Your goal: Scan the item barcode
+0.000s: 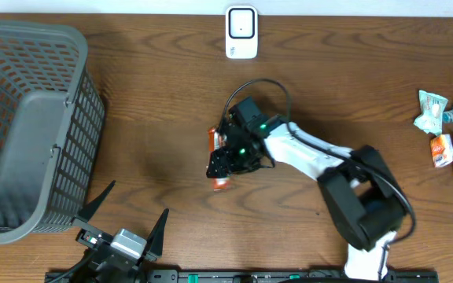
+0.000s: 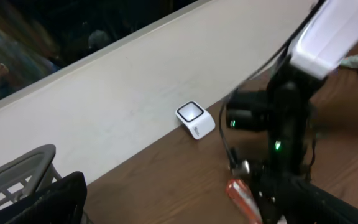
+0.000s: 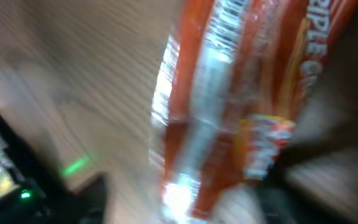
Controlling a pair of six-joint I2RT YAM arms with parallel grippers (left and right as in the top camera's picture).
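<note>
An orange foil packet (image 1: 214, 140), the item, lies on the wooden table near its middle. My right gripper (image 1: 225, 163) hangs directly over it, hiding most of it. In the right wrist view the packet (image 3: 241, 93) fills the frame, blurred, and runs between the two dark fingers (image 3: 79, 199). A strip of bare wood shows between the left finger and the packet, so the jaws stand apart around it. The white scanner (image 1: 241, 32) stands at the back edge and also shows as a white scanner (image 2: 195, 119) in the left wrist view. My left gripper (image 1: 136, 200) rests open and empty at the front left.
A grey plastic basket (image 1: 30, 118) takes up the left side of the table. Several snack packets (image 1: 451, 134) lie at the far right edge. The right arm (image 1: 321, 161) stretches from the front right toward the middle.
</note>
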